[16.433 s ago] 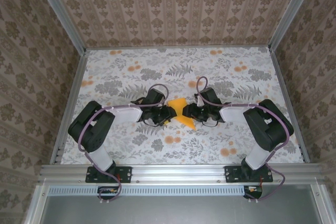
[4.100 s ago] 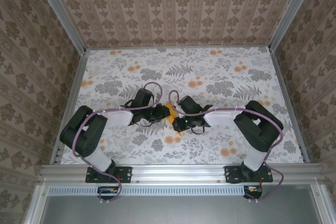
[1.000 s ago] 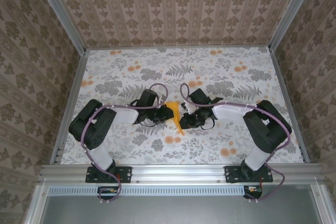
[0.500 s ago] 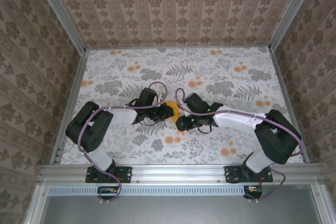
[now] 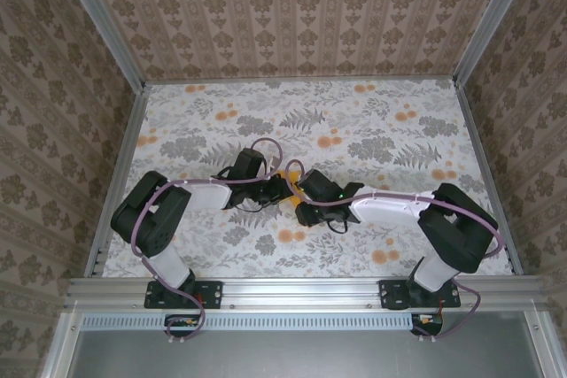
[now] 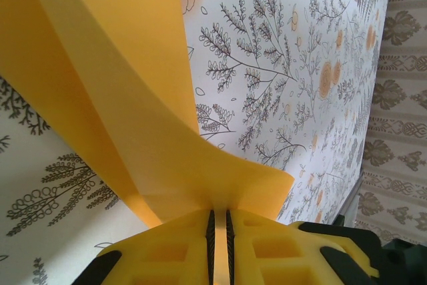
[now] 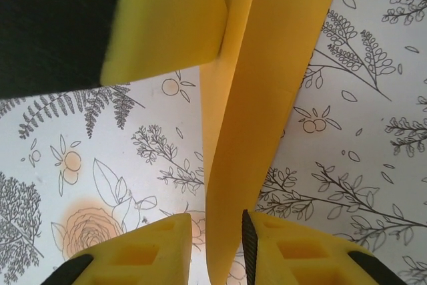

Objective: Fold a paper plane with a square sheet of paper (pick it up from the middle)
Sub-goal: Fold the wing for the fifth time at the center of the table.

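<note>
The thin, creased sheet of orange-yellow paper was plain, without print. The left gripper and the right gripper had brighter yellow jaws on black bodies. The white cloth on the tabletop bore grey ferns and mottled orange flowers. The beige wallpaper walls carried damask stripes. Purple cables ran along the black-and-white arms.

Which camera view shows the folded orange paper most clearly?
The left wrist view: the paper shows its folded layers, pinched by the left hand. The right wrist view shows one strip; the top view, a sliver.
</note>
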You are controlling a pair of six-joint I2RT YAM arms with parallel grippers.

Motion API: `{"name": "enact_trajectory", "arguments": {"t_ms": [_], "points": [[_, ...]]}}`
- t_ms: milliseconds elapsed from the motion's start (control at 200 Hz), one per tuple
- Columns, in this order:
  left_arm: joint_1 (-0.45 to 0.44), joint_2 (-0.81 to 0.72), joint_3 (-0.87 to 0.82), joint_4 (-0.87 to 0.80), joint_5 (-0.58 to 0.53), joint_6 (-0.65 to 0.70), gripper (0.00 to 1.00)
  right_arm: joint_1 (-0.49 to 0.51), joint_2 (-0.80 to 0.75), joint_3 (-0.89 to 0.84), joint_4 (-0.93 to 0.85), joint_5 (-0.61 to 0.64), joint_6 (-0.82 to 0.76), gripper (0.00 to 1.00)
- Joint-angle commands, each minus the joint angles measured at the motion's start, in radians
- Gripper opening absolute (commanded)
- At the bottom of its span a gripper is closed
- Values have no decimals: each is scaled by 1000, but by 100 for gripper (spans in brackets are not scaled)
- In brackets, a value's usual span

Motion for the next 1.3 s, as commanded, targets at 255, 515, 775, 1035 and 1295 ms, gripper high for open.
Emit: {"name": "enact_trajectory", "arguments": {"t_ms": [255, 515, 775, 1035, 1295], "points": [[-5, 7, 11, -12, 18, -7, 17, 18, 54, -7, 48, -13, 53, 13], [-4, 7, 0, -7, 20, -11, 17, -6, 82, -60, 140, -133, 98, 7], [-6, 5, -9, 0, 25, -11, 17, -65, 96, -112, 227, -255, 150, 7], [-6, 15, -9, 4, 29, -2, 17, -122, 141, -143, 264, -362, 192, 7], [-7, 37, -19, 16, 29, -1, 16, -151, 163, -136, 230, -372, 215, 7]]}}
